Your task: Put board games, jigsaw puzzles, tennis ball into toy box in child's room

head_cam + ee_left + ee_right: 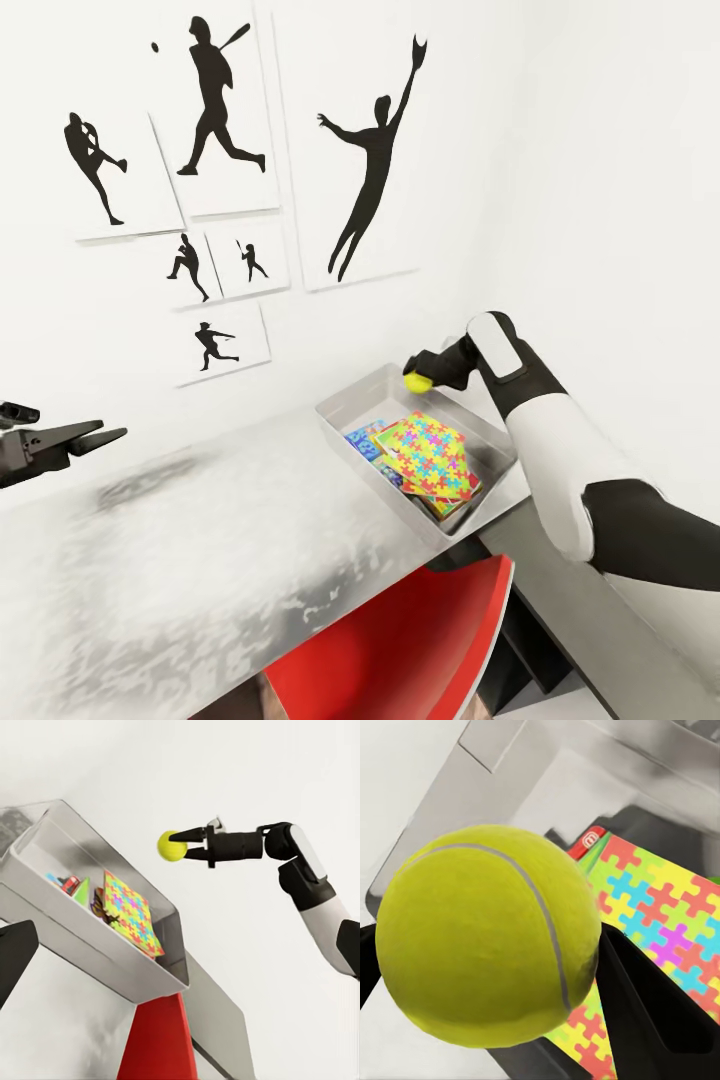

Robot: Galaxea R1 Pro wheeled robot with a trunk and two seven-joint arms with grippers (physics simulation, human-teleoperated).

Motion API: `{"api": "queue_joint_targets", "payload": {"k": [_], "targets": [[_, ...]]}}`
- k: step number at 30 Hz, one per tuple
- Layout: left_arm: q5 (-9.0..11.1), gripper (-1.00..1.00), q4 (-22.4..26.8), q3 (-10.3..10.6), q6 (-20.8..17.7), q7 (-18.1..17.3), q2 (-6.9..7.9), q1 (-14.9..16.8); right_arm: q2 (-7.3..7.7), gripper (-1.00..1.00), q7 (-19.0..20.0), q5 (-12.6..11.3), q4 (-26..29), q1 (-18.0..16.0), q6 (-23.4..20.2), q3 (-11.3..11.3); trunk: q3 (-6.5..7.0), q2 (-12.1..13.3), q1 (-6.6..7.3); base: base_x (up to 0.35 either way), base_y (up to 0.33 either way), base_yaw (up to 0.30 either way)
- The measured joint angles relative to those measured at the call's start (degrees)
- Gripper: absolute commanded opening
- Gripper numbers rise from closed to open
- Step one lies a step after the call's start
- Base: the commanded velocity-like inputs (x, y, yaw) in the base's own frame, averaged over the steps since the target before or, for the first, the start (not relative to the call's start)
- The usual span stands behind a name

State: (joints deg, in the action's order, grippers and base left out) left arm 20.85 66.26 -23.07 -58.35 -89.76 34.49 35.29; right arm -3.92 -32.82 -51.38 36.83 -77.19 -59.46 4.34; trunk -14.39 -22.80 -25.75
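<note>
A: What is shown at the right gripper [189, 844]?

B: The tennis ball [417, 380] is pinched between its two fingers, held in the air above the far end of the toy box [340, 425]. In the right wrist view the ball [487, 945] is seen close up, w/ the box interior and puzzle pieces beyond it.

A: And the box?

B: It is set at the far right end of the table [190, 560], by the wall. A jigsaw puzzle [432, 455] is seen lying tilted on top of the stack inside; a blue game box [362, 438] is partly covered beneath it. Other items under it can't be made out.

A: Left gripper [75, 438]?

B: It is held well apart, over the table's left edge, w/ nothing in it. Whether the fingers are spread can't be told.

A: How should the drop be done well?

B: Judged from this: the ball should be lowered closer to the stack before release, approx. over the box's middle. The top puzzle is sloped, so a high drop could be bounced or rolled over the rim.
</note>
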Motion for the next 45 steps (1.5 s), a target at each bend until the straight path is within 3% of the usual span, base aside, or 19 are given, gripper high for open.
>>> {"api": "queue_joint_targets", "payload": {"k": [10, 21, 29, 45], "targets": [[-0.1, 1.00, 0.0, 0.1, 0.0, 0.0, -0.69, 0.0, -1.38, -1.00, 0.5, -0.1, 0.5, -0.5, -0.4, 0.1, 0.00, 0.0, 0.01, 0.033, 0.000, 0.000], [0.4, 1.00, 2.2, 0.3, -0.3, 0.0, -1.41, 0.0, -1.67, -1.00, 0.6, 0.2, 0.6, -0.5, 0.3, 0.4, -0.76, 0.0, 0.00, 0.112, -0.041, 0.000], [0.5, 1.00, 3.7, 0.3, -0.7, 0.0, -1.44, 0.0, -3.41, -1.00, 0.7, 0.2, 0.6, -0.5, 1.3, 1.9, -1.50, 0.0, 0.00, 0.011, -0.007, 0.000], [0.5, 1.00, 3.8, 0.3, -0.7, 0.0, -1.46, 0.0, -3.63, -1.00, 0.8, 0.1, 0.6, -0.5, 1.3, 2.4, -2.99, 0.0, 0.00, 0.000, 0.000, 0.000]]}}
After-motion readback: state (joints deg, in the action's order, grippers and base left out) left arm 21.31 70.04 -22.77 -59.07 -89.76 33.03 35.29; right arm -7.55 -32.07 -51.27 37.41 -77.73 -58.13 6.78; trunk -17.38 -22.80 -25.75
